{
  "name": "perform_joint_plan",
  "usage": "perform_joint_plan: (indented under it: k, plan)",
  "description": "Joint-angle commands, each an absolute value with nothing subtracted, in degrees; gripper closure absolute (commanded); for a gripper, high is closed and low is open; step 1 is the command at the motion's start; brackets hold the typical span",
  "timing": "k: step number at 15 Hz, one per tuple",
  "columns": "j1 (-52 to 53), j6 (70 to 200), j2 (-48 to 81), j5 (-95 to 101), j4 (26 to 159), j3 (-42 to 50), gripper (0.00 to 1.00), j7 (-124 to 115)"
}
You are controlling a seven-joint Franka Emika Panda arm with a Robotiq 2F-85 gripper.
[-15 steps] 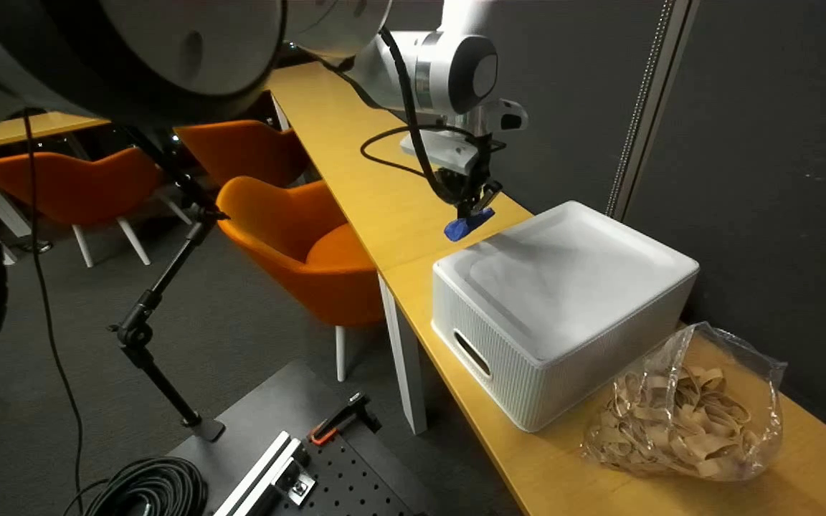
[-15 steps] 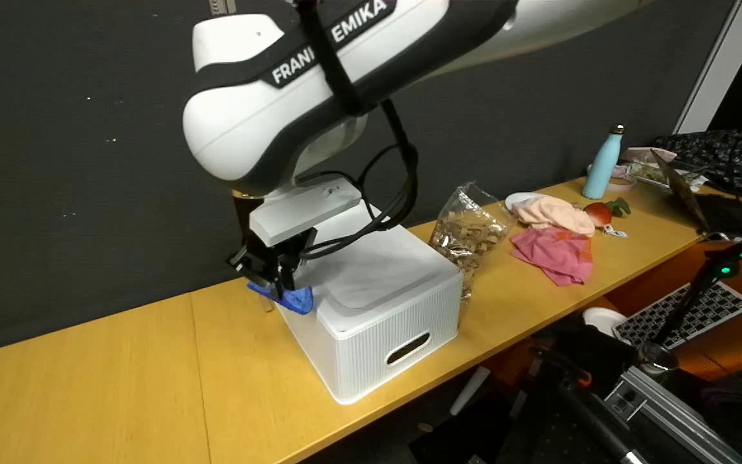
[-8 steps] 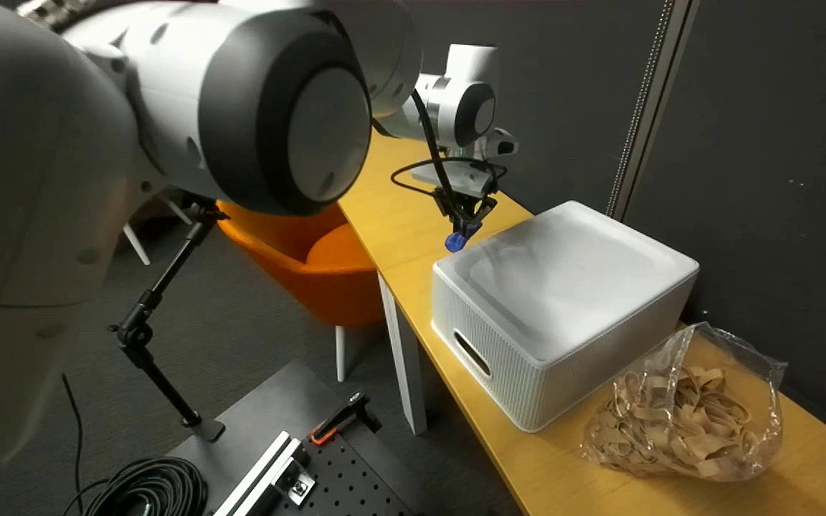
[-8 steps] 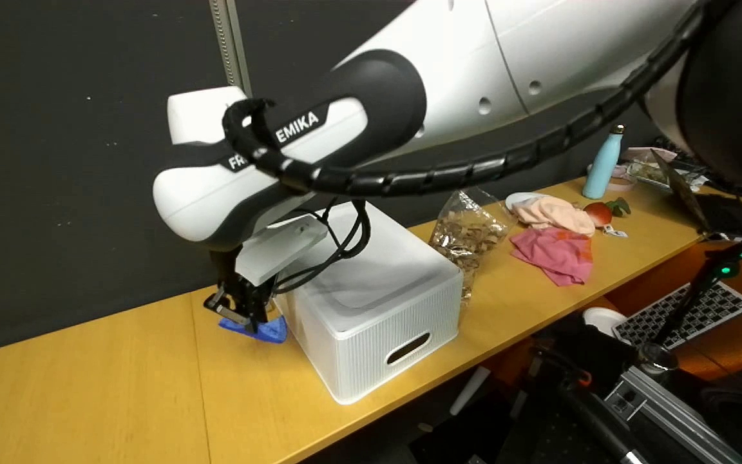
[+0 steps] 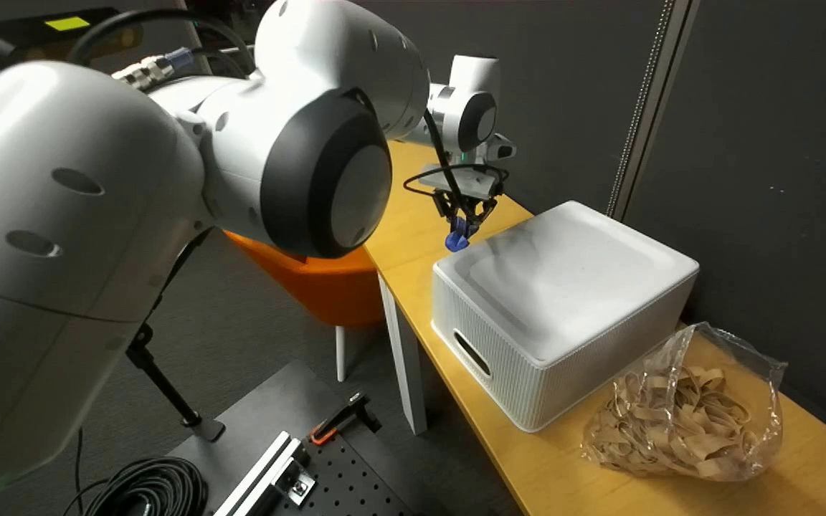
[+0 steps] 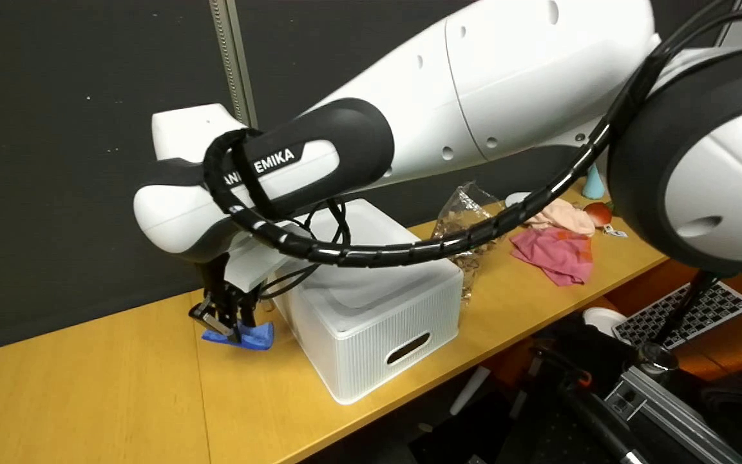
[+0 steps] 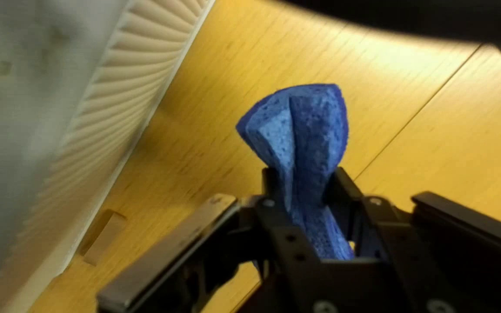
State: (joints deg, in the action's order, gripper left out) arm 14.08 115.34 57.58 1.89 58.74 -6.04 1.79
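My gripper [image 7: 305, 179] is starting to open on a blue sponge-like piece [image 7: 315, 117], squeezed and folded between the fingertips. The gripper also shows in both exterior views [image 5: 464, 215] [image 6: 237, 325], with the blue piece below its fingers [image 5: 457, 241] [image 6: 256, 336]. It hangs beside the white ribbed box [image 5: 563, 287], with the fingers below its top edge, over the wooden table [image 6: 107, 380]. The box also shows in an exterior view [image 6: 358, 367] and at the left of the wrist view [image 7: 115, 95]. Whether the blue piece touches the table is hard to tell.
A clear bag of tan bands [image 5: 692, 423] lies beyond the box. A pink cloth [image 6: 554, 254], a peach cloth [image 6: 564, 216] and a blue bottle [image 6: 593, 183] are farther along the table. A small tan piece [image 7: 105, 238] lies at the box's base. A dark wall [image 6: 55, 193] runs behind.
The gripper, still holding the blue piece, has moved down and off the box's edge toward the table beside it. The upper arm has swung lower into both exterior views.
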Motion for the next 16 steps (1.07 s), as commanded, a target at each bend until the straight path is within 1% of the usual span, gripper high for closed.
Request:
perform_joint_plan:
  k: [1,4,6,7,11,16]
  plan:
    - [14.04,110.69,58.12,0.83,53.42,-7.08,0.37,2.45]
    - [13.33,106.62,55.69,-1.86,52.27,-8.76,0.14,2.02]
    - [12.91,104.26,54.08,-3.45,51.31,-9.11,0.01,1.17]
    - [12.68,103.24,53.08,-4.15,51.02,-8.90,0.00,0.38]
    - [11.02,100.98,48.81,-3.49,51.61,-6.44,0.00,-3.23]
    - [7.18,102.35,43.59,-1.97,55.33,-1.72,0.00,-7.43]
